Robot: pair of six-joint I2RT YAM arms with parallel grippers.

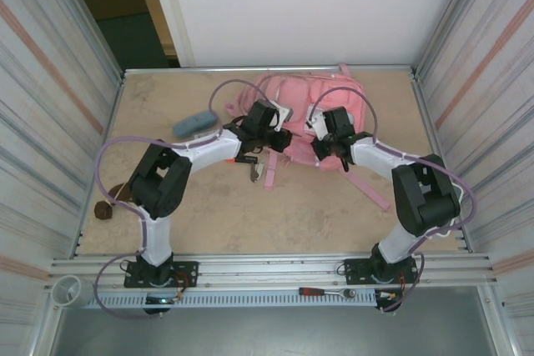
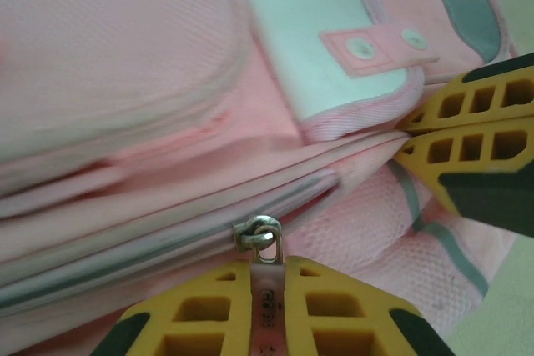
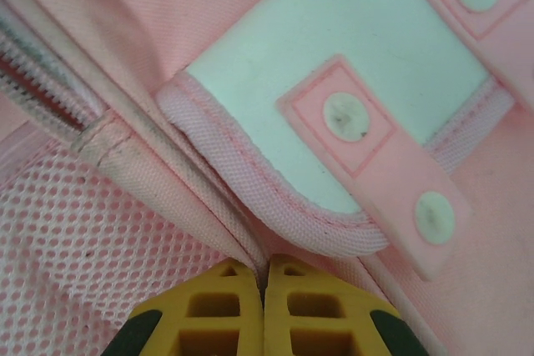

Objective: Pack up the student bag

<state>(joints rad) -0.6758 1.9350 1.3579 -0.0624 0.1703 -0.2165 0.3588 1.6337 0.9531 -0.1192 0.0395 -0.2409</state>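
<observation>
The pink student bag point(image 1: 292, 96) lies at the back middle of the table, straps trailing toward me. My left gripper point(image 1: 265, 132) sits at the bag's near left side. In the left wrist view it point(image 2: 267, 277) is shut on the pink pull tab point(image 2: 267, 289) of a metal zip slider point(image 2: 257, 233). My right gripper point(image 1: 331, 141) is at the bag's near right side. In the right wrist view it point(image 3: 265, 277) is shut on a fold of the bag's fabric point(image 3: 250, 239), just below the white-pink patch point(image 3: 334, 56). Its yellow fingers point(image 2: 467, 127) also show in the left wrist view.
A blue-grey case point(image 1: 194, 124) lies on the table left of the bag. A small brown object point(image 1: 103, 210) sits by the left wall. A loose pink strap point(image 1: 367, 185) runs under the right arm. A red-handled tool point(image 1: 325, 293) rests on the front rail.
</observation>
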